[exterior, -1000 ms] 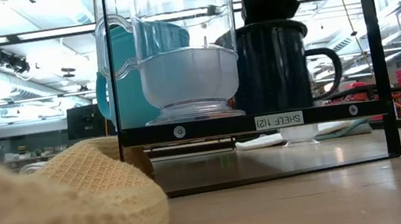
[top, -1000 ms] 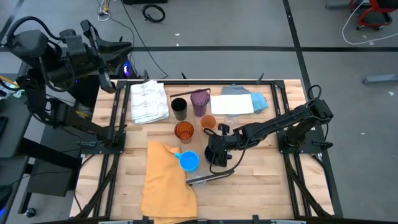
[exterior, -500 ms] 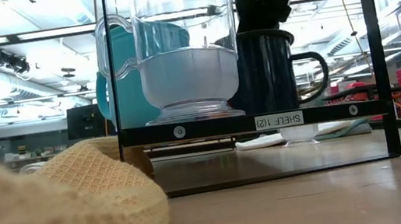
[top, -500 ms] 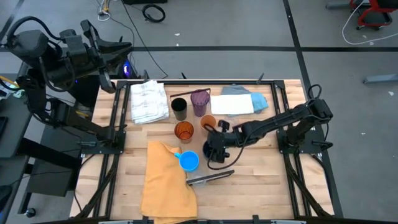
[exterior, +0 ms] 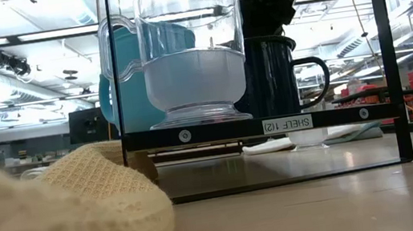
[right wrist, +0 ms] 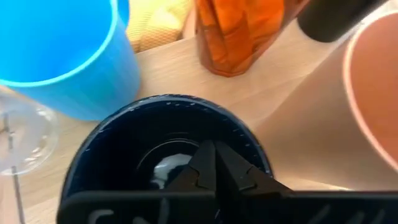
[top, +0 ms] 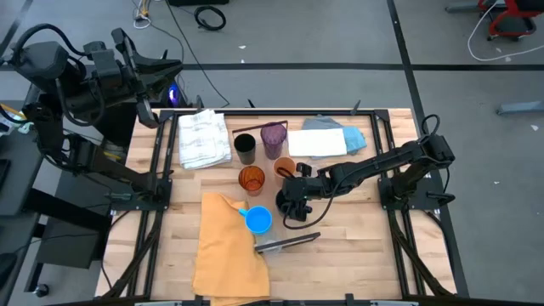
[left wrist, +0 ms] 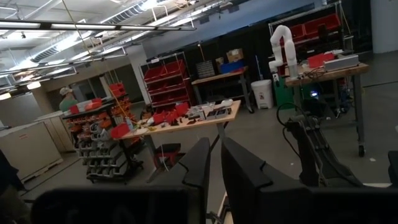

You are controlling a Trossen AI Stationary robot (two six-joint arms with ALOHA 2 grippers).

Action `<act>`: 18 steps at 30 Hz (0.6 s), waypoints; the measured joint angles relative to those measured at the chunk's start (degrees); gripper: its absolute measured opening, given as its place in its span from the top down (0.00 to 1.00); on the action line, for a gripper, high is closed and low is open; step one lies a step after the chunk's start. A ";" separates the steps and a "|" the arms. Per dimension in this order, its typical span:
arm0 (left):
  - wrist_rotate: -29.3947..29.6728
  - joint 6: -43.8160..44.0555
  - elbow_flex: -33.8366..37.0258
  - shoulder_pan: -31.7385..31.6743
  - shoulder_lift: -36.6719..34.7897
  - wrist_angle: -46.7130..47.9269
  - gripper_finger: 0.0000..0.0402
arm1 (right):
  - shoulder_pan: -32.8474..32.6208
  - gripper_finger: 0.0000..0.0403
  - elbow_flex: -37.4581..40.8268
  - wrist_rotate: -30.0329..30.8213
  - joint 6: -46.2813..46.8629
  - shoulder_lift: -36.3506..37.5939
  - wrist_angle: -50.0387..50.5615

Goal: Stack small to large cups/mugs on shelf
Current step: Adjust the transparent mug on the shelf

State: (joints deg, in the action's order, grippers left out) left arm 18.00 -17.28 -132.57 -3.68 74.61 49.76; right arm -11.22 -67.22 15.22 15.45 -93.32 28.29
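The right gripper hangs over the navy mug, which stands on the shelf just beside the blue mug. Its fingers are pressed together on the mug's rim, and the mug has moved with them.

My worry is that if the arm, after letting go, pulls away sideways rather than straight up, the fingers could hook the navy mug's rim and tip or drag it off the narrow shelf. A slide toward the blue mug would knock it and the clear cup standing in front of it. The handle juts out away from the blue mug and could catch too.

Room is tight. From the navy mug, the peach cup and orange tumbler crowd the far side, with the black cup and purple tumbler beyond them. The shelf's near edge is close. Open surface lies on the near side and toward the right arm's base.

The left gripper is parked off the surface, well away from the navy mug, fingers a little apart and holding nothing.
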 joint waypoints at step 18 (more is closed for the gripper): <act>0.00 0.07 0.00 0.00 0.00 0.97 0.89 | -0.15 0.90 -17.02 -3.21 -7.04 0.93 21.01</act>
State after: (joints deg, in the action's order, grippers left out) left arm 18.00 -17.21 -132.57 -3.68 74.61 50.72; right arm -11.38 -84.24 12.01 8.41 -92.38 49.30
